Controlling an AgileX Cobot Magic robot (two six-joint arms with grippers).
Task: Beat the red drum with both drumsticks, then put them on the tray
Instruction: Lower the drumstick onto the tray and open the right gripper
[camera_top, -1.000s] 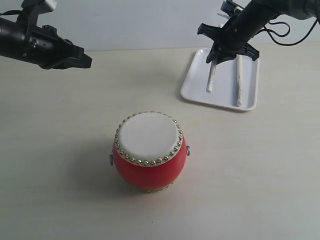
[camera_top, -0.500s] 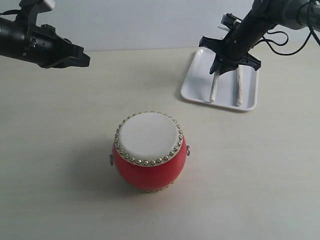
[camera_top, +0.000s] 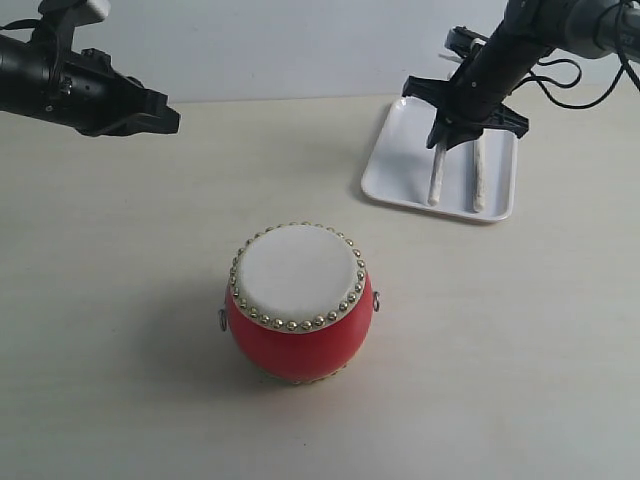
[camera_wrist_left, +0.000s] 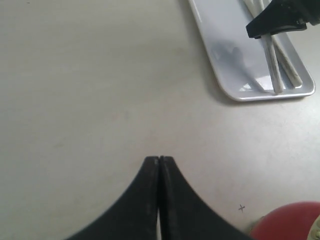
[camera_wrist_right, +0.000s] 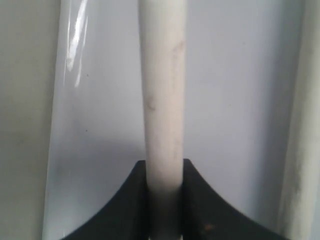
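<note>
The red drum (camera_top: 298, 340) stands upright at the table's middle, its cream head up; its edge shows in the left wrist view (camera_wrist_left: 290, 224). The white tray (camera_top: 398, 170) (camera_wrist_left: 220, 65) (camera_wrist_right: 225, 100) lies at the back right. One drumstick (camera_top: 478, 178) (camera_wrist_right: 300, 130) lies flat in it. Beside it my right gripper (camera_top: 443, 140) (camera_wrist_right: 164, 164) (camera_wrist_left: 280, 20) is shut on the other drumstick (camera_top: 436, 180) (camera_wrist_right: 162, 90), which slants down over the tray, almost parallel to the first. I cannot tell if its tip touches. My left gripper (camera_top: 168, 116) (camera_wrist_left: 159, 159) hangs shut and empty at the far left.
The pale tabletop (camera_top: 130, 300) runs round the drum, with a grey wall (camera_top: 280, 50) behind it. A black cable (camera_top: 575, 75) loops off the right arm above the tray. A small cross mark (camera_wrist_left: 242, 208) sits on the table near the drum.
My right gripper has carried its drumstick lower and a little rightward over the tray, bringing it alongside the lying stick. The left arm and the drum have stayed put.
</note>
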